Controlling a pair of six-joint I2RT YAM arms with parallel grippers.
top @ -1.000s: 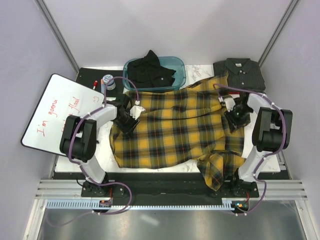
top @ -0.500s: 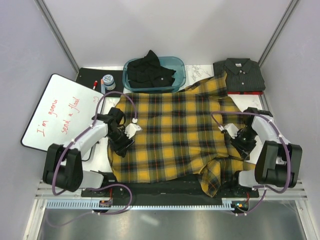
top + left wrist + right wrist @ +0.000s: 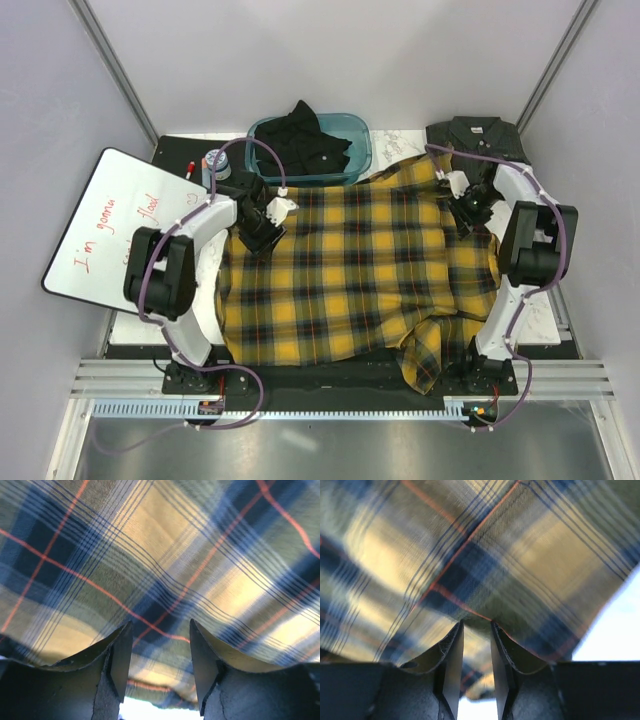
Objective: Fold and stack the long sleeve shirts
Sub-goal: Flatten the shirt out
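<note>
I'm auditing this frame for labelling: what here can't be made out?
- Left wrist view: whether the left tool touches the plaid shirt; cloth lies beneath its open tips.
- Top view: whiteboard writing, partly behind the left arm.
- Top view: near edge of the charcoal shirt, behind the right arm.

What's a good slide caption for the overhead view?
Left gripper and right gripper at far corners of spread yellow plaid shirt; black shirt in teal bin, charcoal shirt folded.
</note>
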